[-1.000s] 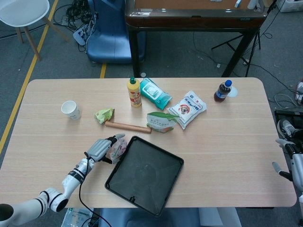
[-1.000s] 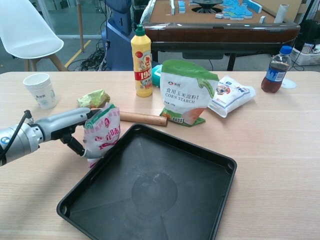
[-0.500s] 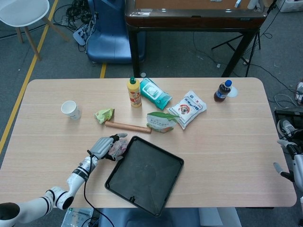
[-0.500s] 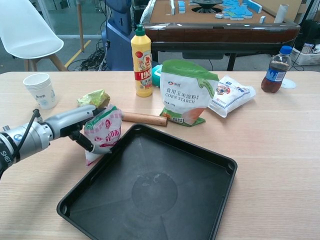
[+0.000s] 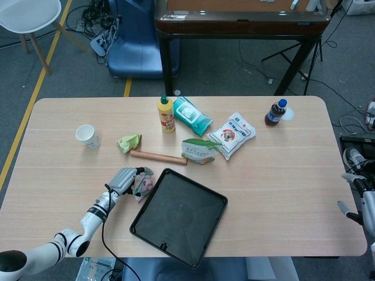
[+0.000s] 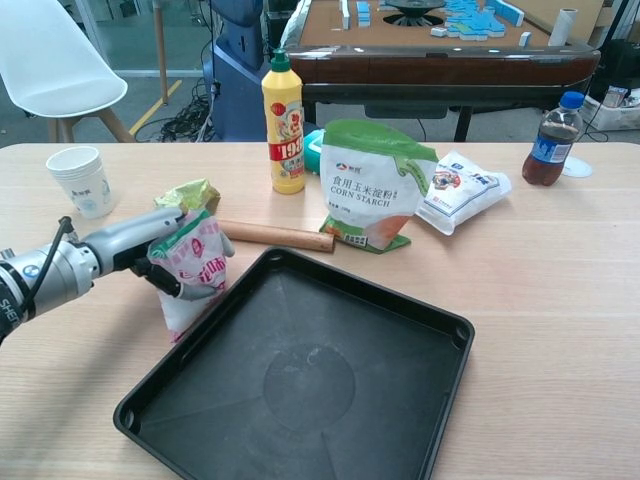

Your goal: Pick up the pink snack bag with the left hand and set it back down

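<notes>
The pink snack bag (image 6: 193, 272) stands nearly upright just left of the black tray (image 6: 300, 400). My left hand (image 6: 140, 245) grips its upper part, fingers wrapped around the top. The bag's lower end is at the table; I cannot tell whether it touches. From above, the left hand (image 5: 123, 179) covers the left side of the bag (image 5: 142, 185), close to the tray's (image 5: 179, 216) far-left corner. At the right edge, off the table, my right hand (image 5: 354, 196) hangs with its fingers apart and holds nothing.
A wooden rolling pin (image 6: 275, 236) lies just behind the bag, and a crumpled green wrapper (image 6: 188, 195) sits beyond it. Further back stand a paper cup (image 6: 82, 180), a yellow bottle (image 6: 283, 125), a corn starch bag (image 6: 375, 185), a white pouch (image 6: 460, 190) and a cola bottle (image 6: 553, 140).
My left hand has carried the pink bag a little to the left, away from the tray's edge, and the bag stands more upright. The right hand has not moved.
</notes>
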You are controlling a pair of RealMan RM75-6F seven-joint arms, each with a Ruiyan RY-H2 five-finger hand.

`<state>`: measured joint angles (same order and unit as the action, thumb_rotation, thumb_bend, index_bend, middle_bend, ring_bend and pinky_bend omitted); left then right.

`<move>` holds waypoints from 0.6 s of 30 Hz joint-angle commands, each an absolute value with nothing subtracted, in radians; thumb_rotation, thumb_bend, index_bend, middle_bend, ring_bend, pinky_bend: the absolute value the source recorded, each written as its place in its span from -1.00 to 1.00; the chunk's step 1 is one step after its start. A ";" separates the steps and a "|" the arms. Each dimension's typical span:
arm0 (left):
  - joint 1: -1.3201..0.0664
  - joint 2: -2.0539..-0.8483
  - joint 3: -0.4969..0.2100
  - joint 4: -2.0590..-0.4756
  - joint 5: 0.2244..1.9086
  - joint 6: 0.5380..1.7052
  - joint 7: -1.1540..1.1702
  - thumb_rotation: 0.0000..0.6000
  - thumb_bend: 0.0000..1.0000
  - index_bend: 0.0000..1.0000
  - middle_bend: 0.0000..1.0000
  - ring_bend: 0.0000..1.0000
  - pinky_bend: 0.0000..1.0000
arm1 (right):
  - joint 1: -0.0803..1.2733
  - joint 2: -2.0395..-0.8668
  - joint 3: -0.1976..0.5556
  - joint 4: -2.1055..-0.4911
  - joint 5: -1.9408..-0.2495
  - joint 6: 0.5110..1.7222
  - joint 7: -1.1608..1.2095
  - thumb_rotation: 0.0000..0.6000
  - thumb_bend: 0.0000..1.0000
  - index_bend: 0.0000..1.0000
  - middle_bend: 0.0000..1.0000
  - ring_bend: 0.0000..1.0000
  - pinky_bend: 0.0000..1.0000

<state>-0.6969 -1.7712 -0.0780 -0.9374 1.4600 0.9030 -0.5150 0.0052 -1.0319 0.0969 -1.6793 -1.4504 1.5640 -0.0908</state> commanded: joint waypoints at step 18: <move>-0.721 -1.658 -0.020 -0.978 1.694 1.207 -0.196 1.00 -0.33 -0.20 -0.10 -0.07 0.46 | 0.009 -1.035 0.099 -1.678 -1.499 1.592 -0.088 1.00 -0.61 -0.33 -0.23 -0.57 -0.53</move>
<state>-0.7150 -1.6714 -0.0290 -0.9567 1.6486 1.1550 -0.2676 0.0085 -1.0347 0.0990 -1.6776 -1.4985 1.5920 -0.0874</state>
